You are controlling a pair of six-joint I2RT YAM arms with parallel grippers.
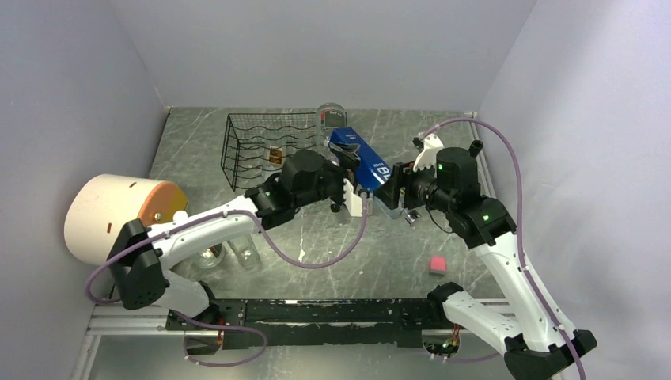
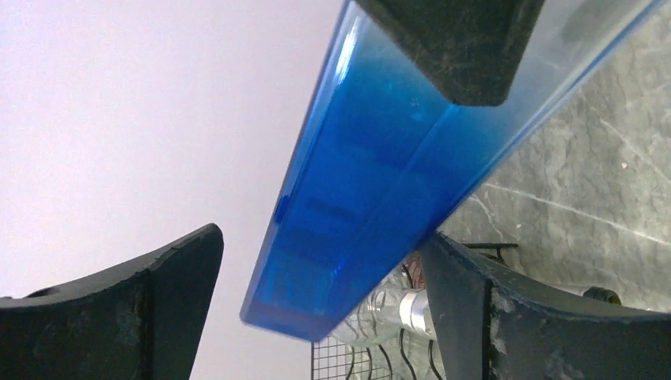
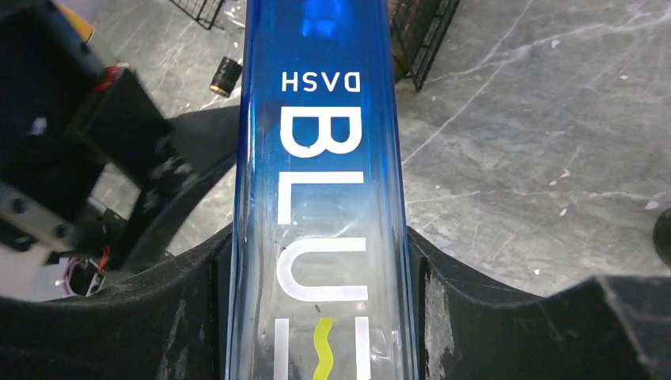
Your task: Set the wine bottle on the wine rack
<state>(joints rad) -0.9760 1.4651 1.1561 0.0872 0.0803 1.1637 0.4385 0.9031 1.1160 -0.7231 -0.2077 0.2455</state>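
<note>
The wine bottle (image 1: 360, 158) is a square blue glass bottle with white letters, held off the table and tilted toward the back. My right gripper (image 1: 393, 190) is shut on its clear lower part; in the right wrist view both fingers press the bottle's (image 3: 316, 119) sides around the gripper (image 3: 320, 245). My left gripper (image 1: 352, 198) is open around the bottle's blue end (image 2: 356, 198); the right finger (image 2: 490, 309) is at the glass and the left finger (image 2: 158, 293) is well apart. The black wire wine rack (image 1: 261, 146) stands at the back, left of the bottle.
A clear jar (image 1: 331, 119) stands behind the bottle beside the rack. A white cylinder with an orange face (image 1: 111, 214) lies at the left. Clear glasses (image 1: 237, 253) sit under the left arm. A pink cube (image 1: 437, 265) lies at the front right. A small dark cap (image 3: 224, 75) lies near the rack.
</note>
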